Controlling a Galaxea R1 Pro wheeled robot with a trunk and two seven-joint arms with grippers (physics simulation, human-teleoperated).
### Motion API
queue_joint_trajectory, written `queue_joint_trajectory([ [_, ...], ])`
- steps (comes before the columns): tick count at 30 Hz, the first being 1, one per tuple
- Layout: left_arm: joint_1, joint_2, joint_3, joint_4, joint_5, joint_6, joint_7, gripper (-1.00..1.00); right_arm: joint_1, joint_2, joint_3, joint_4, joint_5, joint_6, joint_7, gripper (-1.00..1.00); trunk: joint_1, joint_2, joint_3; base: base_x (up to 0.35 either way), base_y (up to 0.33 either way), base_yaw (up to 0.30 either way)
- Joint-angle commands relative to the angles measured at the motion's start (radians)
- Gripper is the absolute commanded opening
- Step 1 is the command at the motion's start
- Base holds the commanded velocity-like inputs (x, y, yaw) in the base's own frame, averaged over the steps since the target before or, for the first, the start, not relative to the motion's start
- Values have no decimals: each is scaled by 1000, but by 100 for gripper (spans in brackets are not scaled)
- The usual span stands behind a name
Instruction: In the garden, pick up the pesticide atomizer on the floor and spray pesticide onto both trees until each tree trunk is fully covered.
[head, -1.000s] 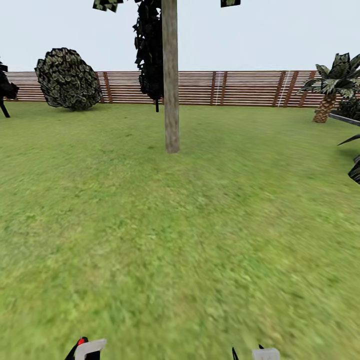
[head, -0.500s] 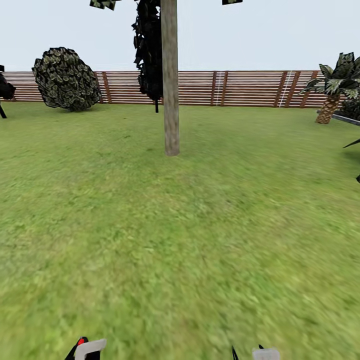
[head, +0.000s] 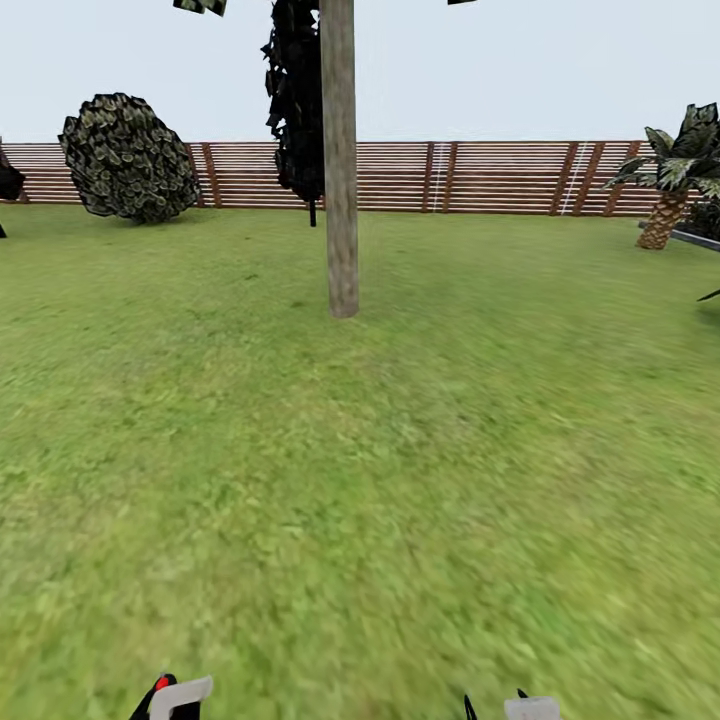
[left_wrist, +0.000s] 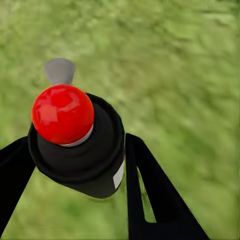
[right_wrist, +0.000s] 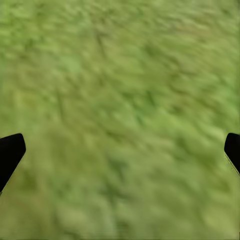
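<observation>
One tree trunk (head: 341, 200), a slim mottled grey-tan column, rises from the garden lawn (head: 400, 450) straight ahead and some way off. Its crown is cut off by the picture's top edge. My left gripper (head: 170, 697) sits at the bottom edge of the head view. In the left wrist view the left gripper (left_wrist: 77, 145) is shut on the pesticide atomizer (left_wrist: 85, 160), a dark bottle with a round red top (left_wrist: 62, 114), held over grass. My right gripper (head: 510, 705) is low on the right. In the right wrist view the right gripper (right_wrist: 122, 150) stands open with nothing between its fingers.
A brown slatted fence (head: 480, 177) closes the lawn at the back. A round dark bush (head: 128, 157) stands at the back left, a dark conifer (head: 298, 100) just behind the trunk, and a short palm (head: 672, 190) at the far right.
The whole view has moved forward a little: the trunk base sits lower in the picture, and the bush and palm have slid outward. Both grippers keep their places and states.
</observation>
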Motion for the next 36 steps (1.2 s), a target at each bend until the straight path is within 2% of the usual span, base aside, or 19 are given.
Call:
queue_joint_trajectory([
  [1,-1,0,2,1,-7,-3,4,-100,0,1,-8,0,7,-3,3,100,0,0,-1,338,0,0],
  [36,-1,0,2,1,-7,-3,4,-100,0,1,-8,0,7,-3,3,100,0,0,-4,338,0,18],
])
